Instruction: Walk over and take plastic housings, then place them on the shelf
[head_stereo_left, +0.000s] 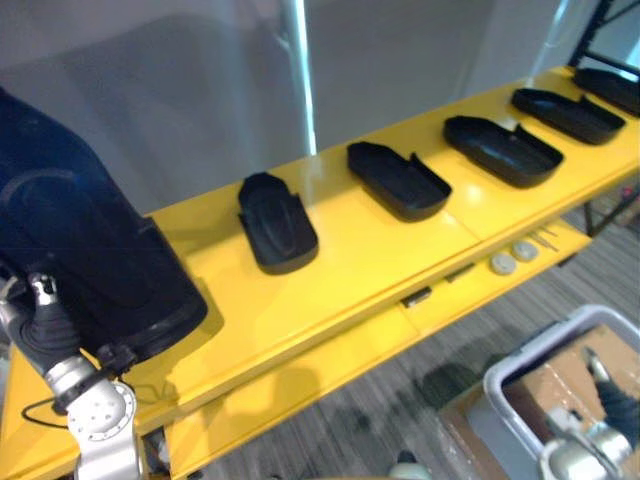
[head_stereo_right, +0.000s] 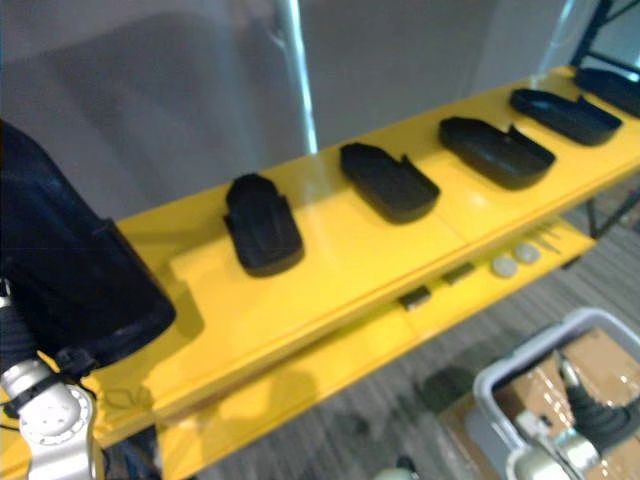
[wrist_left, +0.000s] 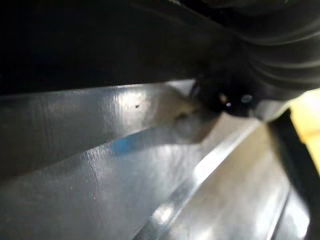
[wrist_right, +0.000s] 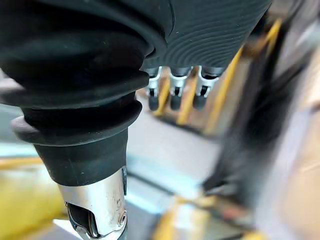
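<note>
A large black plastic housing (head_stereo_left: 85, 240) stands tilted over the left end of the yellow shelf (head_stereo_left: 350, 270). My left hand (head_stereo_left: 45, 330) reaches up at its lower edge, and its fingers are visible against the housing. The left wrist view shows the housing's glossy dark surface (wrist_left: 150, 165) very close. Several more black housings lie in a row along the shelf: one near the middle (head_stereo_left: 278, 222), one further right (head_stereo_left: 398, 180), and others (head_stereo_left: 503, 150) towards the far right. My right hand (head_stereo_left: 615, 405) hangs low at the right, its fingers (wrist_right: 175, 92) straight, holding nothing.
A grey bin (head_stereo_left: 540, 355) with brown cardboard inside stands on the carpet at the lower right, close to my right hand. Two white discs (head_stereo_left: 513, 257) and small dark parts (head_stereo_left: 417, 296) lie on the shelf's lower front ledge. A grey wall backs the shelf.
</note>
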